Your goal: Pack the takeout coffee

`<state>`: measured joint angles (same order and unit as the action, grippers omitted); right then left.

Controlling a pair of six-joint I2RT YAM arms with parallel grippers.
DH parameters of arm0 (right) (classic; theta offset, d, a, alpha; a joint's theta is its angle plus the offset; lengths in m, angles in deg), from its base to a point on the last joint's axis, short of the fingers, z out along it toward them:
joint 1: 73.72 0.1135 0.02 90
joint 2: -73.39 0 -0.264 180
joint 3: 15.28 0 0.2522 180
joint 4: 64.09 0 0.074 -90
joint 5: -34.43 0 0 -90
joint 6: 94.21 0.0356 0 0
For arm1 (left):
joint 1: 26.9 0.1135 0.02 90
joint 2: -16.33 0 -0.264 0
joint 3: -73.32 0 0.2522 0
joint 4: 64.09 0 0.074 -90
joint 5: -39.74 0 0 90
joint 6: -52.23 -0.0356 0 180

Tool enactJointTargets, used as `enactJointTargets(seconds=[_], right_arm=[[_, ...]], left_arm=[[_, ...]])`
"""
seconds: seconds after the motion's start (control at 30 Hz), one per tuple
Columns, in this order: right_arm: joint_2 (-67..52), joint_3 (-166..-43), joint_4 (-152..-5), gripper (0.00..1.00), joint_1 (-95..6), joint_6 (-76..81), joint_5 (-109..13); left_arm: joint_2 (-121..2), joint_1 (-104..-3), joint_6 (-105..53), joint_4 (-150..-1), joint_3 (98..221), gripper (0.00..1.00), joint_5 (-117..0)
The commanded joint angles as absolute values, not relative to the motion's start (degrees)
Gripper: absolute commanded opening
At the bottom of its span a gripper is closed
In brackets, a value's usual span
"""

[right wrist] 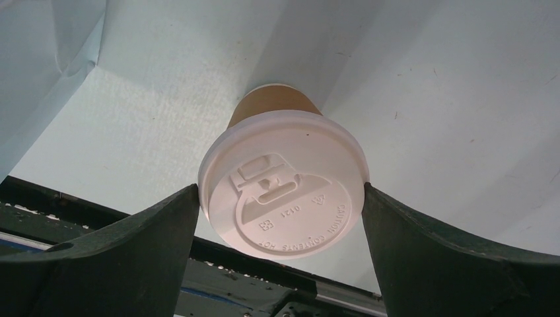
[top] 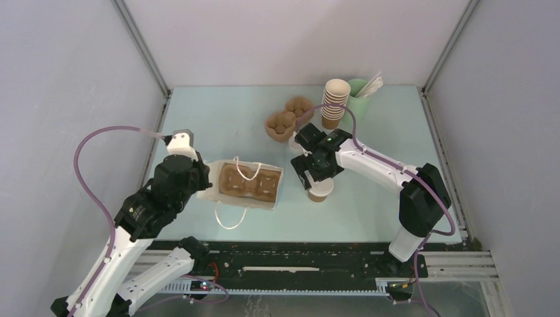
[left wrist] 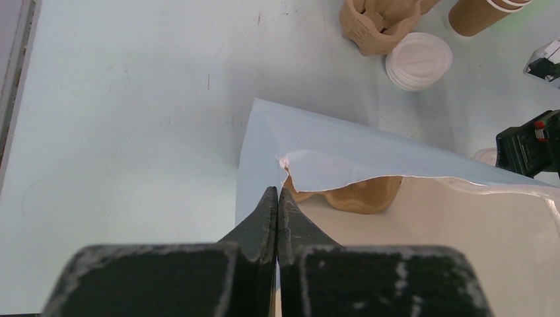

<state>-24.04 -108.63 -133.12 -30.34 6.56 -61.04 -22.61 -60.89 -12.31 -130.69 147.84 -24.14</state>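
Grey walls close in a pale blue desk (top: 218, 112). Toward its near edge, right of centre, stands the takeout coffee (top: 321, 193). The right gripper (right wrist: 279, 189) is spread wide on either side of the white lid, whose rim seems to meet both fingers, though I cannot be sure they press it. Toward the near left edge lies a white paper bag (top: 264, 201) with a brown cup tray (top: 247, 181) inside. The left gripper (left wrist: 277, 198) is pinched tight on the bag's edge.
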Motion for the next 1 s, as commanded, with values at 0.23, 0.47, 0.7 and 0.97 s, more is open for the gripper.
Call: enactJointTargets(seconds=[0.23, 0.47, 0.7, 0.97], right_arm=[[-20.0, -109.1, -130.9, 0.94, -27.5, 4.8, -67.8], [-12.2, -104.1, -126.4, 0.85, -27.4, 3.9, -71.3], [3.7, -100.6, -124.5, 0.78, -25.7, 0.4, -71.7], [20.2, -103.6, -123.8, 0.76, -12.7, -1.6, -70.3]], left_arm=[[-22.3, -60.5, -12.9, -128.8, 148.3, 0.00, -24.5], [-20.8, -60.5, -14.7, -126.2, 148.0, 0.00, -26.8], [-19.2, -60.5, -18.2, -121.8, 147.7, 0.00, -30.0], [-13.9, -60.6, -25.2, -112.6, 143.0, 0.00, -36.7]])
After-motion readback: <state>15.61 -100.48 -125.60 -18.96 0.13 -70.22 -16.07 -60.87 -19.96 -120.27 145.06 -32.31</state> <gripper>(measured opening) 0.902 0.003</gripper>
